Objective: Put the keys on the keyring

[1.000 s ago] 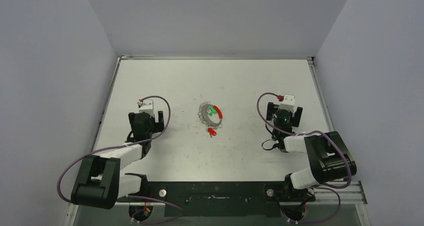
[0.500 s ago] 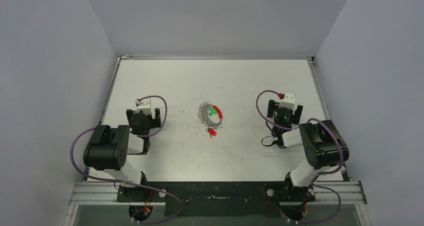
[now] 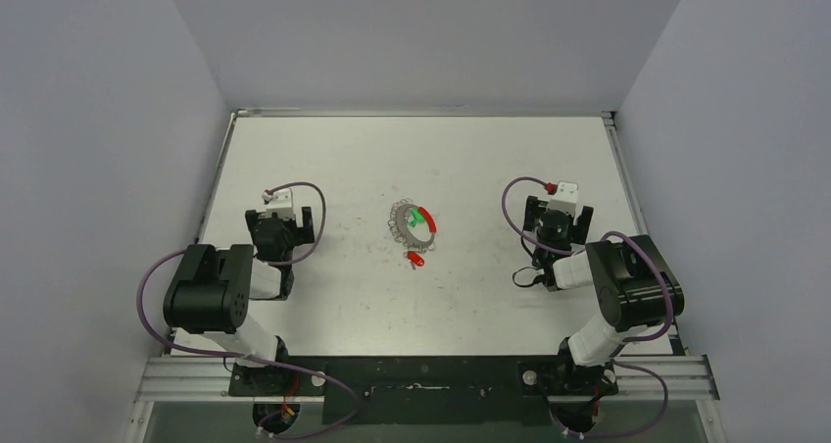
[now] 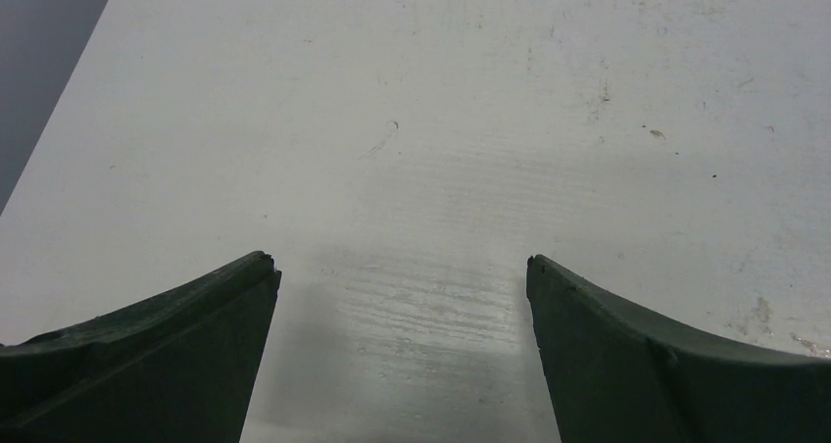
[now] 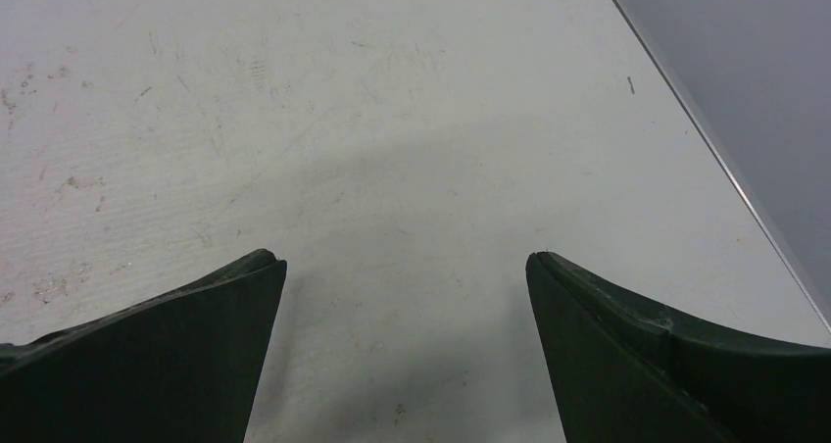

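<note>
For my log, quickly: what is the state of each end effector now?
Left end effector: open, holding nothing.
Right end effector: open, holding nothing.

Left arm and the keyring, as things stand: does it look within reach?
Probably yes. The left gripper stands open to one side of the keyring, with only bare table between them and nothing in the way. The keyring lies mid-table, seemingly inside the arm's span.

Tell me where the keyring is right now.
In the top view the keyring lies near the middle of the table, between the two arms. The green keys show within its outline, and a small red item lies just nearer the bases.
</note>
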Robot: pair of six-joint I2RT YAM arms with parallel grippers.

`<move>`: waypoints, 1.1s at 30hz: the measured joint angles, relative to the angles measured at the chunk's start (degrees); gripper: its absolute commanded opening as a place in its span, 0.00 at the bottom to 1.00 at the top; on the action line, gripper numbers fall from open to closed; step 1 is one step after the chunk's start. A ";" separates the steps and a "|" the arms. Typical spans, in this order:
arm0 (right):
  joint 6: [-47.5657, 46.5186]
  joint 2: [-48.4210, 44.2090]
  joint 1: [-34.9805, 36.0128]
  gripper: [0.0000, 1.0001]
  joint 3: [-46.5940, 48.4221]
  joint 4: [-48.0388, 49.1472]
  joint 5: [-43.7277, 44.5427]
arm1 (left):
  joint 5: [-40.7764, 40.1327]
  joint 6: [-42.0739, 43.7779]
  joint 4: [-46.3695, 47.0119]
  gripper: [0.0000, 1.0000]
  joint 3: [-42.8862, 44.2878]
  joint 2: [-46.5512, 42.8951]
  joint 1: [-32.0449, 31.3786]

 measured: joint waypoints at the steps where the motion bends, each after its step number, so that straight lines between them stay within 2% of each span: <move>1: 0.00 0.00 0.00 1.00 0.00 -0.02 0.00 | -0.09 -0.09 -0.02 0.97 0.00 0.00 0.00; 33: 0.00 0.00 0.00 1.00 0.00 -0.24 -0.22 | -1.01 -1.62 -1.84 0.97 1.29 0.00 0.50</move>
